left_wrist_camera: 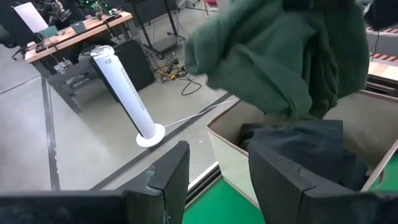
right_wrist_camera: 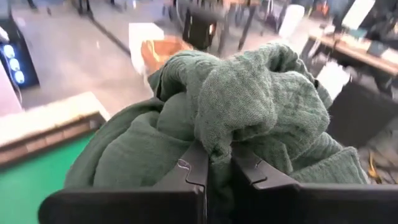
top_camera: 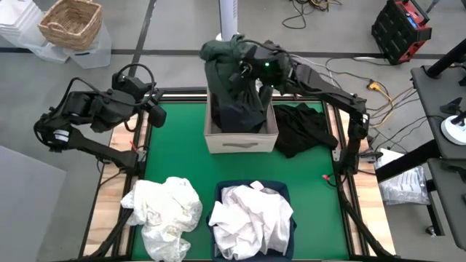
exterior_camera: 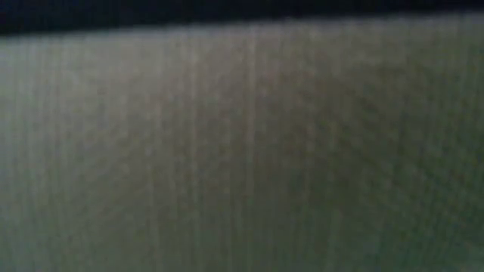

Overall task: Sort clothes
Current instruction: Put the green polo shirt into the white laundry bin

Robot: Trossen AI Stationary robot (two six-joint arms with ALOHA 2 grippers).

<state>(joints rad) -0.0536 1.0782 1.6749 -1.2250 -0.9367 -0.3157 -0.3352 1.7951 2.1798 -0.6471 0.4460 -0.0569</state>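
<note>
A dark olive green garment hangs bunched over the far side of the beige box, with my right gripper shut on it. Black cloth lies in the box beneath it. More of the clothes are on the table: a black garment right of the box and a white one at the near left. White clothes fill the navy bin. My left gripper is open and holds nothing, at the table's far left, pointing toward the box. My right gripper pinches a bunched fold of the green garment between its two fingers; several layers are gathered there. The fingers reach in from the table's right, nearly level. The garment bulges above the fingers and hangs slack over the box. Whether it touches the black cloth below, I cannot tell.
A white tower fan stands on the floor beyond the table's far edge. A wicker basket sits off the table at the far left. Green table surface lies bare between the box and the left arm. The low view is filled by something blurred.
</note>
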